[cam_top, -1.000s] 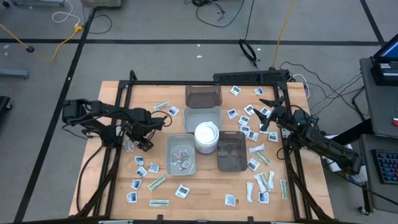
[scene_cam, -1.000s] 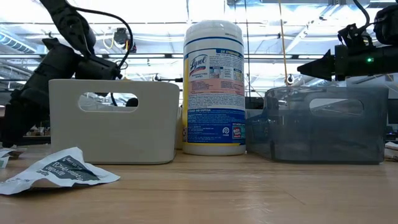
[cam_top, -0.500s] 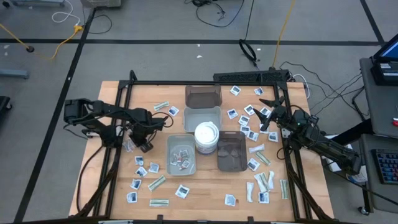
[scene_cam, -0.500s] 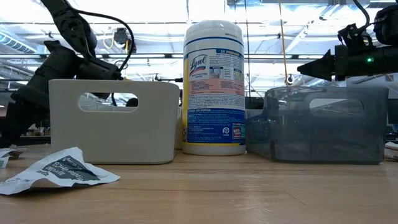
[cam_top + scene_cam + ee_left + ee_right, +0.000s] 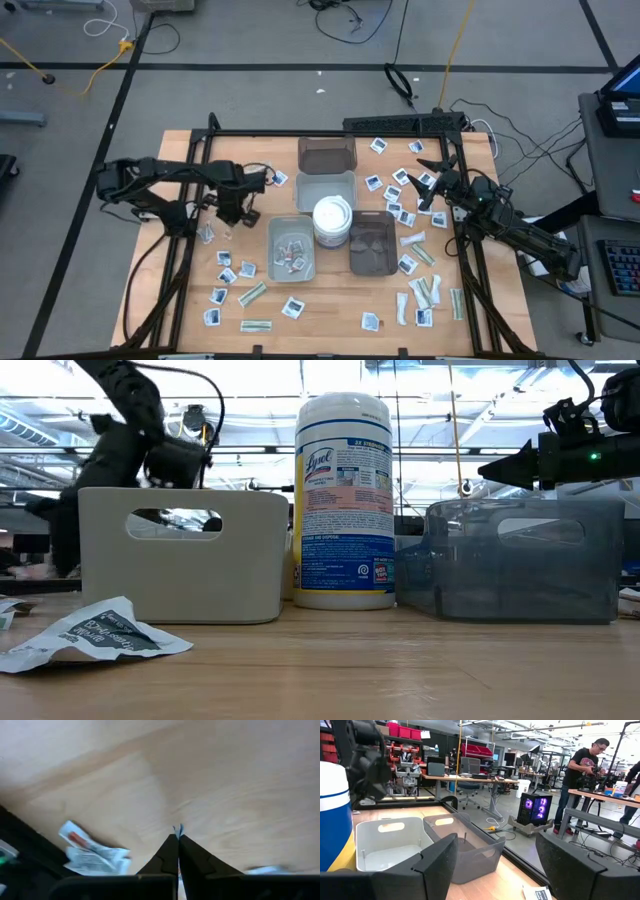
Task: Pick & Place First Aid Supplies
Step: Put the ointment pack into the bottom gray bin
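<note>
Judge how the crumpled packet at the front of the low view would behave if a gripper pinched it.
The crumpled packet looks like thin creased film, so it would probably flex rather than stay stiff. It lies nearly flat on the table, so it seems light and apt to slide when nudged.

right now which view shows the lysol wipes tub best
The low view: the Lysol wipes tub stands upright, label facing the camera, between the pale tray and the dark tray. The high view shows only its round white lid. The right wrist view catches one edge; the left wrist view none.

white blue-printed packets [image 5: 293,307], pale wooden table [image 5: 330,310], possibly grey tray [image 5: 292,249]
</note>
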You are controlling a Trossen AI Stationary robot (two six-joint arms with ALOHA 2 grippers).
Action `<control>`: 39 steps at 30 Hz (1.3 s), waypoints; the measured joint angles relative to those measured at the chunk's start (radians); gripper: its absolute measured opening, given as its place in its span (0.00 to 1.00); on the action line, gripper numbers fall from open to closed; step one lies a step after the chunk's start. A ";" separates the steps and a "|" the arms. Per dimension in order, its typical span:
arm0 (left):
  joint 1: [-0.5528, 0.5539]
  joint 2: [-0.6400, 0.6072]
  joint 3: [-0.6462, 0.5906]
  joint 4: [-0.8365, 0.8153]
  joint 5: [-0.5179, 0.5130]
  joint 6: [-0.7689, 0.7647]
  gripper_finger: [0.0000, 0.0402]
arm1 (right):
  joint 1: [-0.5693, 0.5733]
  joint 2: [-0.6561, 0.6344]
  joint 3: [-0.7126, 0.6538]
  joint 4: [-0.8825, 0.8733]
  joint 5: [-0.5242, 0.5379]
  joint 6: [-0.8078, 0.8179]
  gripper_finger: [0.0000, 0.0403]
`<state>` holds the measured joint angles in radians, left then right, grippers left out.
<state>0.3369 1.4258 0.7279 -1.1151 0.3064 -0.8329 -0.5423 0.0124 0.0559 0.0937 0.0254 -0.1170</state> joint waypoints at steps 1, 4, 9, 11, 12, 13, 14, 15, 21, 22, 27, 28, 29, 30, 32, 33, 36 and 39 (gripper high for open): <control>0.001 -0.011 0.016 -0.010 0.001 -0.028 0.02 | 0.000 0.000 0.000 0.000 0.000 0.000 0.65; -0.005 -0.041 0.075 -0.039 0.003 -0.111 0.01 | 0.000 0.000 0.000 0.000 0.000 0.000 0.65; -0.031 -0.092 0.184 -0.073 -0.005 -0.240 0.01 | 0.000 0.000 0.000 0.000 0.000 0.000 0.65; -0.049 -0.115 0.223 -0.087 -0.029 -0.291 0.01 | 0.000 0.000 0.000 0.000 0.000 0.000 0.65; -0.058 -0.125 0.243 -0.098 -0.043 -0.318 0.01 | 0.000 0.000 0.000 0.000 0.000 0.000 0.65; -0.070 -0.135 0.261 -0.113 -0.060 -0.347 0.01 | 0.000 0.000 0.000 0.000 0.000 0.000 0.65; -0.084 -0.147 0.273 -0.126 -0.077 -0.374 0.01 | 0.000 0.000 0.000 0.000 0.000 0.000 0.65; -0.098 -0.157 0.281 -0.133 -0.094 -0.401 0.01 | 0.000 0.000 0.000 0.000 0.000 0.000 0.65; -0.211 -0.152 0.292 -0.134 -0.096 -0.550 0.01 | 0.000 0.000 0.000 0.000 0.000 0.000 0.65; -0.232 -0.128 0.308 -0.135 -0.097 -0.569 0.01 | 0.000 0.000 0.000 0.000 0.000 0.000 0.65; -0.293 -0.026 0.415 -0.133 -0.134 -0.606 0.00 | 0.000 0.000 0.000 0.000 0.000 0.000 0.65; -0.302 -0.004 0.436 -0.136 -0.141 -0.612 0.00 | 0.000 0.000 0.000 0.000 0.000 0.000 0.65; -0.313 0.020 0.459 -0.136 -0.150 -0.620 0.00 | 0.000 0.000 0.000 0.000 0.000 0.000 0.65; -0.324 0.044 0.486 -0.133 -0.156 -0.628 0.00 | 0.000 0.000 0.000 0.000 0.000 0.000 0.65; -0.343 0.085 0.538 -0.129 -0.171 -0.636 0.00 | 0.000 0.000 0.000 0.000 0.000 0.000 0.65; -0.351 0.102 0.560 -0.128 -0.177 -0.643 0.00 | 0.000 0.000 0.000 0.000 0.000 0.000 0.65; -0.374 0.166 0.643 -0.133 -0.194 -0.659 0.00 | 0.000 0.000 0.000 0.000 0.000 0.000 0.65; -0.395 0.218 0.721 -0.130 -0.221 -0.674 0.00 | 0.000 0.000 0.000 0.000 0.000 0.000 0.65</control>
<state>-0.0586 1.6442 1.4486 -1.2447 0.0854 -1.5066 -0.5423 0.0125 0.0562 0.0937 0.0254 -0.1172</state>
